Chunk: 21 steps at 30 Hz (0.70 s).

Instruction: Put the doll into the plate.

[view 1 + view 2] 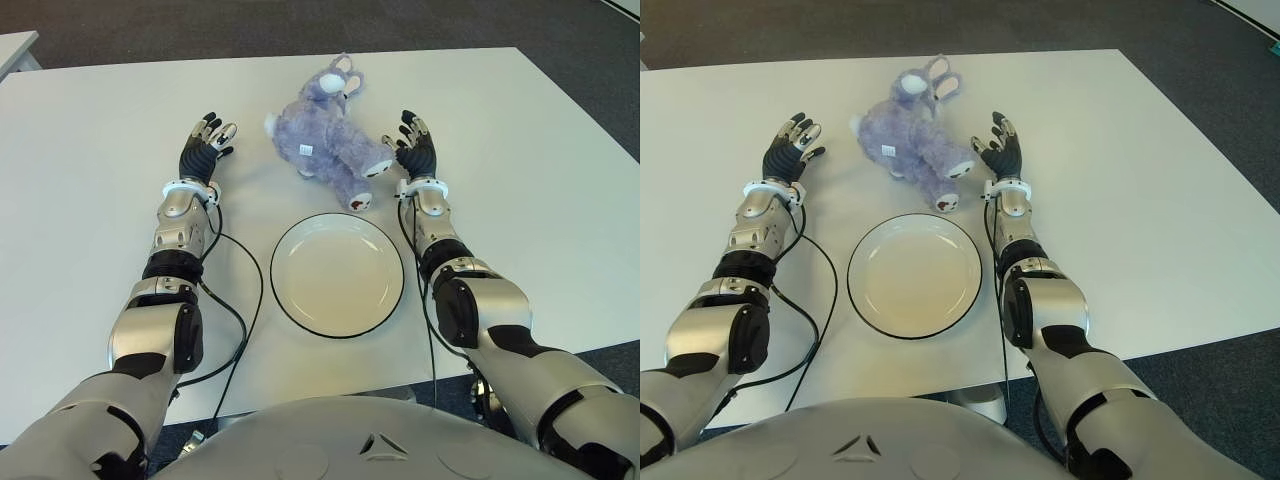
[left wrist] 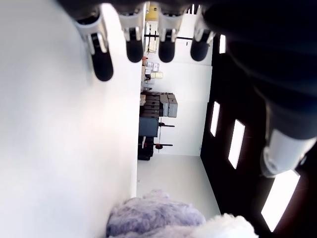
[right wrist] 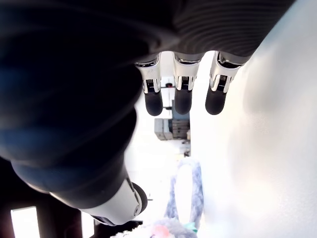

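A purple plush doll (image 1: 325, 130) with white ears lies on the white table (image 1: 520, 170), just beyond a round white plate (image 1: 337, 273) with a dark rim. The plate holds nothing. My left hand (image 1: 207, 145) is to the left of the doll, a short gap away, fingers spread and holding nothing. My right hand (image 1: 413, 146) is close beside the doll's right side, near its leg, fingers extended and holding nothing. The left wrist view shows the doll (image 2: 158, 218) beyond my straight fingers (image 2: 134, 47). In the right wrist view the doll's ear (image 3: 185, 188) shows past my fingers (image 3: 182, 94).
Black cables (image 1: 245, 300) run along my left arm over the table, left of the plate. The table's far edge meets dark carpet (image 1: 300, 25). Another table corner (image 1: 15, 45) shows at the far left.
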Each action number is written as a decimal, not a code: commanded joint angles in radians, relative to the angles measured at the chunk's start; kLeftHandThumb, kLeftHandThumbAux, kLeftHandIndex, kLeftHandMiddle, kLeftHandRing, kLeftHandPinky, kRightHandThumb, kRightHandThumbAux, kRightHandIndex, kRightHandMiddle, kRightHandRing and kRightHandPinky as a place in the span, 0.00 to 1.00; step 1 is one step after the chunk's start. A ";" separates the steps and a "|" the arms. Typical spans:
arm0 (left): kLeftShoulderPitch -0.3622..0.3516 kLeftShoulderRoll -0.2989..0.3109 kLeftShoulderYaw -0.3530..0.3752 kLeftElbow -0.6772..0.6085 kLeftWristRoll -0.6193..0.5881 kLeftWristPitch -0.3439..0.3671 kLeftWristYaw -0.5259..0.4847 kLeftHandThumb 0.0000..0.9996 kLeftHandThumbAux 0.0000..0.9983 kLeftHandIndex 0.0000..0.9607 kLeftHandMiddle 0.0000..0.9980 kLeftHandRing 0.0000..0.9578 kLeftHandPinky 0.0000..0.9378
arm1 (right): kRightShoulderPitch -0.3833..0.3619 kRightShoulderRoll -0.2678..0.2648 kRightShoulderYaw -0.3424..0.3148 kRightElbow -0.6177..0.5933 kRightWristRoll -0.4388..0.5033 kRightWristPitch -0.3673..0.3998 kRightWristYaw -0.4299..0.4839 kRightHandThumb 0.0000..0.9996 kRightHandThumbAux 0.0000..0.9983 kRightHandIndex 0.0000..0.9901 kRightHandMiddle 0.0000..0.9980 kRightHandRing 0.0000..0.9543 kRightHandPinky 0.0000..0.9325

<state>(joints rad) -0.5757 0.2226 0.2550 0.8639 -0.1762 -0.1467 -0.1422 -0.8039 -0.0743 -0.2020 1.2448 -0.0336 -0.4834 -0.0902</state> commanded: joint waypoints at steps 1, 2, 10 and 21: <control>0.039 -0.006 -0.006 0.029 0.007 0.034 0.005 0.10 0.58 0.00 0.04 0.01 0.00 | 0.092 0.024 -0.004 0.054 0.013 0.049 0.004 0.44 0.90 0.12 0.09 0.07 0.10; 0.039 -0.006 -0.006 0.029 0.007 0.033 0.005 0.10 0.58 0.00 0.04 0.01 0.00 | 0.092 0.024 -0.005 0.054 0.013 0.049 0.004 0.44 0.90 0.12 0.09 0.07 0.10; 0.039 -0.007 -0.005 0.028 0.008 0.032 0.012 0.10 0.59 0.00 0.04 0.01 0.00 | 0.091 0.025 -0.008 0.053 0.017 0.049 0.006 0.45 0.90 0.12 0.09 0.07 0.10; 0.039 -0.008 -0.005 0.026 0.008 0.037 0.015 0.09 0.60 0.00 0.03 0.01 0.00 | 0.090 0.026 -0.011 0.052 0.016 0.047 0.003 0.44 0.90 0.13 0.09 0.07 0.11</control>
<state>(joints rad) -0.5756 0.2226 0.2548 0.8639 -0.1757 -0.1474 -0.1418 -0.8043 -0.0730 -0.2103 1.2447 -0.0301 -0.4833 -0.0862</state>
